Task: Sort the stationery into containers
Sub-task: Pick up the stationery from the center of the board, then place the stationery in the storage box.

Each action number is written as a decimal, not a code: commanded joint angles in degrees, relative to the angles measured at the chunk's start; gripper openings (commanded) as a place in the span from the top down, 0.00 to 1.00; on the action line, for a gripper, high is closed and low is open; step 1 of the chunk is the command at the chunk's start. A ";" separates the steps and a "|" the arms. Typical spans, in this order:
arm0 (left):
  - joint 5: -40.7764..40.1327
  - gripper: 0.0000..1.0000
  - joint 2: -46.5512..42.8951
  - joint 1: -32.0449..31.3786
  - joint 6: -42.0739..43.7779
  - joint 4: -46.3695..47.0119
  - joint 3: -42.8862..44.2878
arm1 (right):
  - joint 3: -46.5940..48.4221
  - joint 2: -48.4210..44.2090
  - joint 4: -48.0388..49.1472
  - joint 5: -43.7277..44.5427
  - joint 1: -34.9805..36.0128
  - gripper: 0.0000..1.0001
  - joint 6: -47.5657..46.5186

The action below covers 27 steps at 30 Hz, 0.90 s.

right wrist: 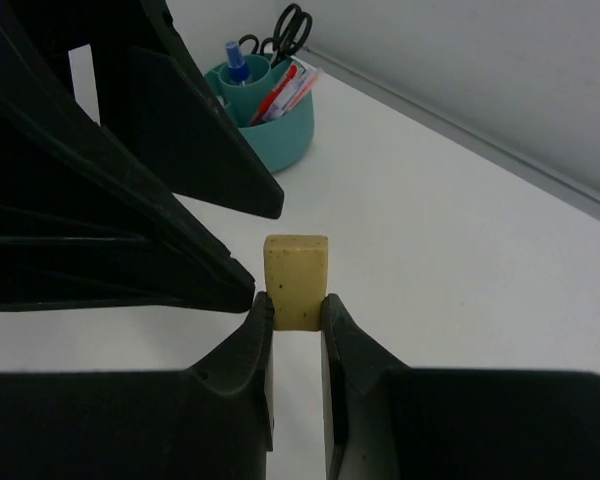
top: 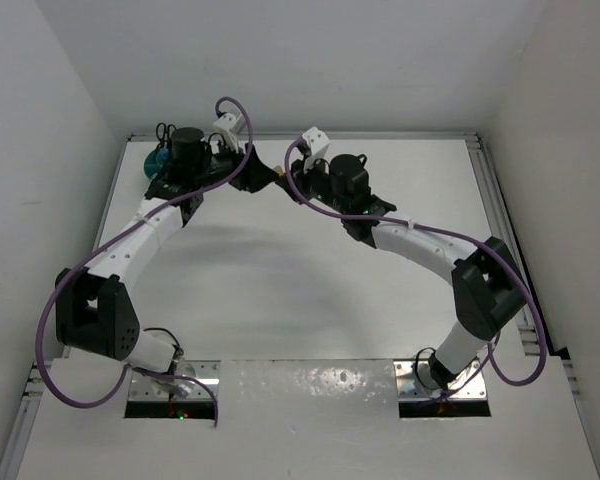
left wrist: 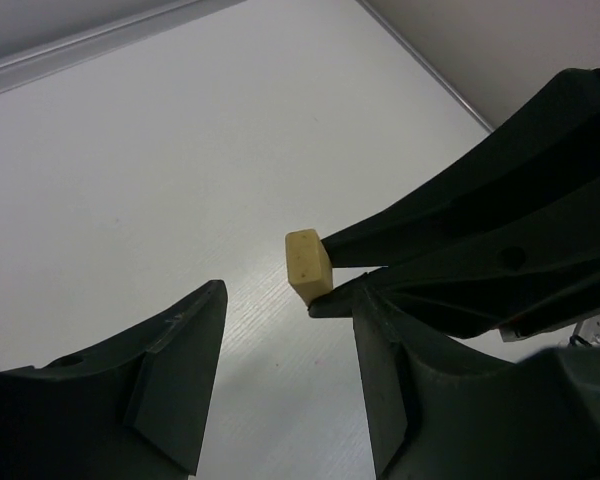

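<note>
The right gripper [right wrist: 296,310] clamps the lower end of the beige block [right wrist: 296,280] between narrow fingers, with the block standing upright and most of its length protruding beyond the fingertips. The left gripper [left wrist: 285,345] faces it with fingers spread wide and nothing between them; the block sits just beyond their tips. The block hangs well above the table [right wrist: 450,230]. The teal organiser [right wrist: 285,140] stands at the far left corner, on the left arm's side, and already holds the scissors [right wrist: 290,30], red pens [right wrist: 280,95] and blue-capped bottle [right wrist: 238,68]. The step in hand is judged to be a transfer of the block from right to left. To do it well, the left gripper should advance until its pads bracket the free upper half of the block, clear of the right fingertips, with its closing axis across the block's flat faces. The left fingers should close fully before the right fingers release. Early release risks a dropped or tilted block. The right arm should then retreat straight back along its fingers.
</note>
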 commanded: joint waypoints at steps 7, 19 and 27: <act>-5.40 0.58 -0.56 -0.94 -3.93 7.84 0.04 | 2.45 -0.69 2.91 -1.02 1.90 1.00 -0.54; -3.55 0.68 -0.56 -2.70 -4.19 5.64 -0.48 | 2.54 -1.31 1.50 1.96 1.99 1.00 -1.94; -4.08 0.72 -0.82 -2.52 -3.75 4.85 -0.92 | 1.31 -2.45 3.61 3.28 1.99 1.00 -2.47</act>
